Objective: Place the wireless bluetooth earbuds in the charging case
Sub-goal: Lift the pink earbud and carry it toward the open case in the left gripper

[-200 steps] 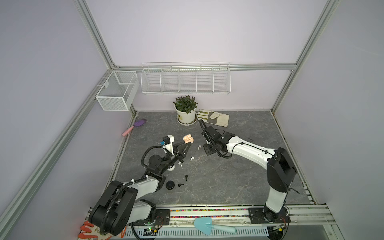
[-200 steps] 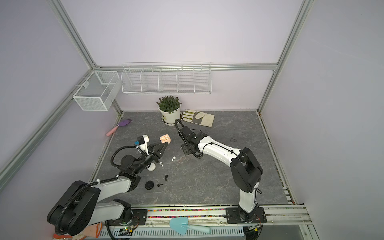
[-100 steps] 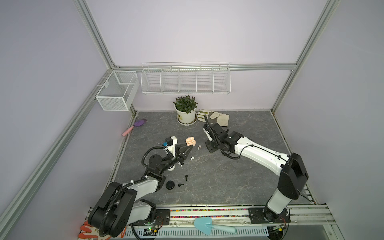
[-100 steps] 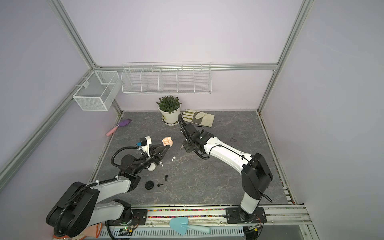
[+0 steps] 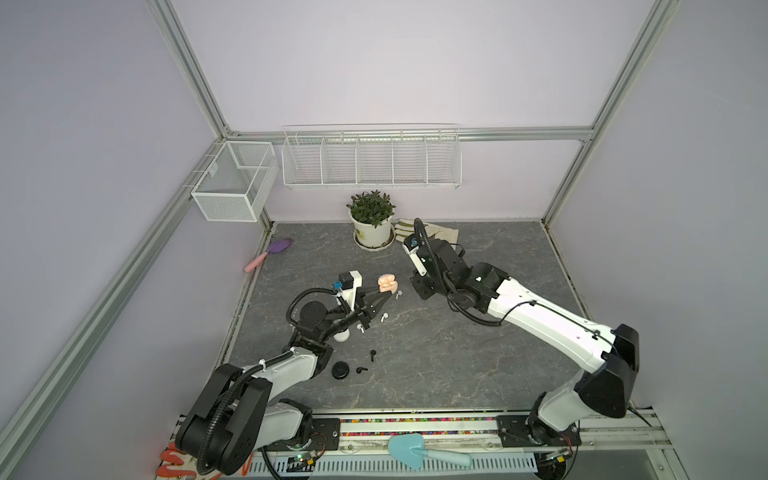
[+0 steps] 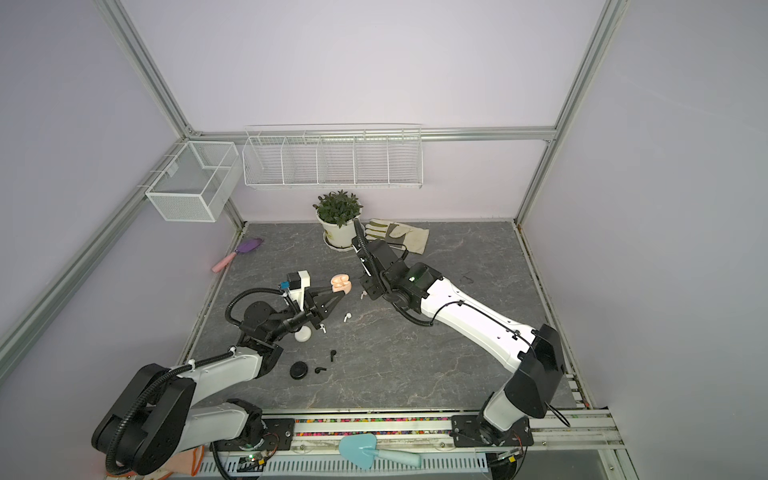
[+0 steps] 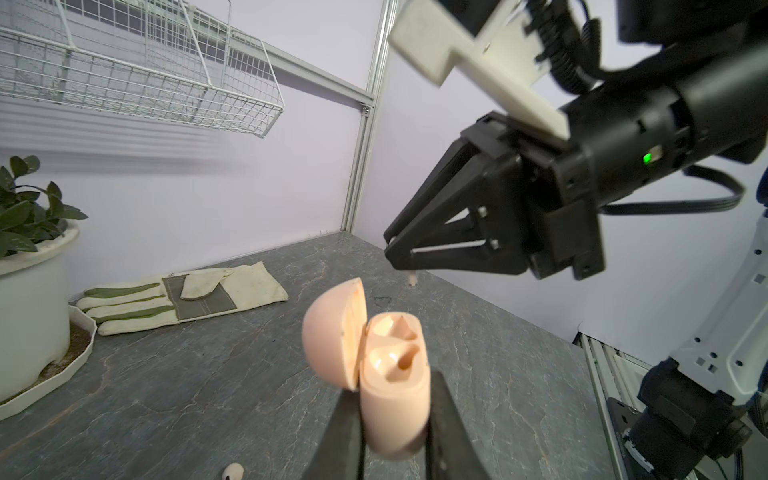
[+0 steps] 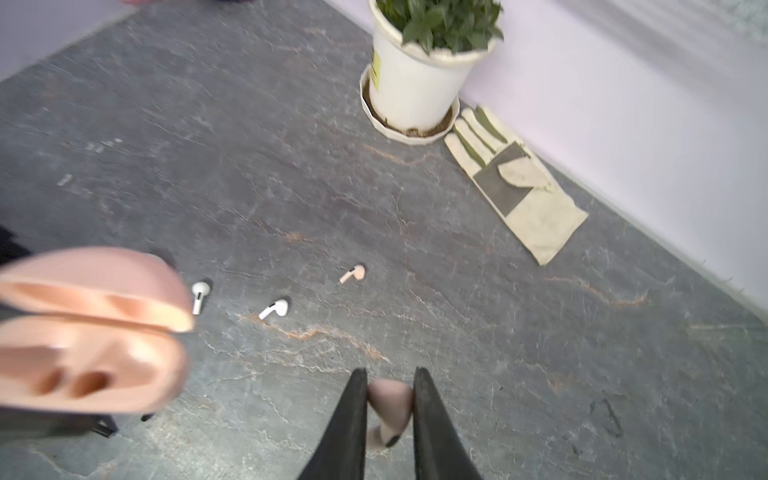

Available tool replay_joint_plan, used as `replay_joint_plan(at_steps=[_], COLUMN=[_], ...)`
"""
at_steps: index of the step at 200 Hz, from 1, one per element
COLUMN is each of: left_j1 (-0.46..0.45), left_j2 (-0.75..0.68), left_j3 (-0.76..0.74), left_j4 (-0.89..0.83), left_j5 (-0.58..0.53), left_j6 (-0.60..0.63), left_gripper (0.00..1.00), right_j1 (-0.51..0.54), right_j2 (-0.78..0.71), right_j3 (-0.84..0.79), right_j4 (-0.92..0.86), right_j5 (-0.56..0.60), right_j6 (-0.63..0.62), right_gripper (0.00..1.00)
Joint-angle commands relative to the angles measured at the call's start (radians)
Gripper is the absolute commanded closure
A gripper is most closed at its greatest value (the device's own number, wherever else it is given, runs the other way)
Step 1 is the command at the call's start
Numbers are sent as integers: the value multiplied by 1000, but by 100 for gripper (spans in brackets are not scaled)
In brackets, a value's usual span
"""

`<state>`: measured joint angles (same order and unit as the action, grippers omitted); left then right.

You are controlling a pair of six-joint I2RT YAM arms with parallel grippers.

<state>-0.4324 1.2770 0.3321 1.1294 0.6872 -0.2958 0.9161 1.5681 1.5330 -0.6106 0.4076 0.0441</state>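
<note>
1. Earbuds lie loose on your table [image 5: 457,365]. Two white earbuds [image 8: 274,309] and a loose pink earbud [image 8: 353,274] are near the grippers. Two black earbuds [image 5: 372,354] lie nearer the front rail, beside a black case [image 5: 340,369]. A white case [image 5: 341,336] sits close against your left arm.
2. At the back wall you have a plant [image 5: 371,222] in a white pot, with a glove [image 5: 440,230] flat just beside its saucer. A purple scoop [image 5: 270,253] lies at the table's left edge and a blue trowel [image 5: 415,451] on the front rail. All four sit well apart from the grippers.
3. Your left gripper [image 7: 392,419] pinches the pink case [image 7: 395,390] by its body, one finger on each side, and holds it off the table. The lid stands hinged open. Two moulded sockets show in the body, both empty.
4. Your right gripper [image 8: 390,378] is pressed together on a pink earbud [image 8: 388,405]. The bud sits between the fingers, and the left wrist view shows a stub of it poking out past them. It hangs near the open case, above it and to one side, apart from it.
5. You can see a yellow label [image 8: 376,70] on the pot, but its writing is too blurred to read.
</note>
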Motion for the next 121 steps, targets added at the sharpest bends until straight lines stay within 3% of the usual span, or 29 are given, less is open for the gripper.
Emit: replay_joint_plan(at_steps=[1, 36, 87, 121], left_j1=[0, -1, -1, 0], left_j2=[23, 33, 30, 33], left_j3=[25, 41, 42, 41], left_j4=[78, 72, 73, 90], left_j5=[45, 40, 35, 35], left_j6=[20, 38, 49, 40], left_gripper=[100, 100, 100, 100], right_j1=[42, 90, 161, 196], right_j2=[-26, 61, 173, 196], right_j3=[76, 268, 395, 392], right_j4=[-54, -210, -279, -255], right_j5=[83, 139, 203, 237], right_j6=[-11, 92, 200, 211], right_gripper=[80, 81, 82, 82])
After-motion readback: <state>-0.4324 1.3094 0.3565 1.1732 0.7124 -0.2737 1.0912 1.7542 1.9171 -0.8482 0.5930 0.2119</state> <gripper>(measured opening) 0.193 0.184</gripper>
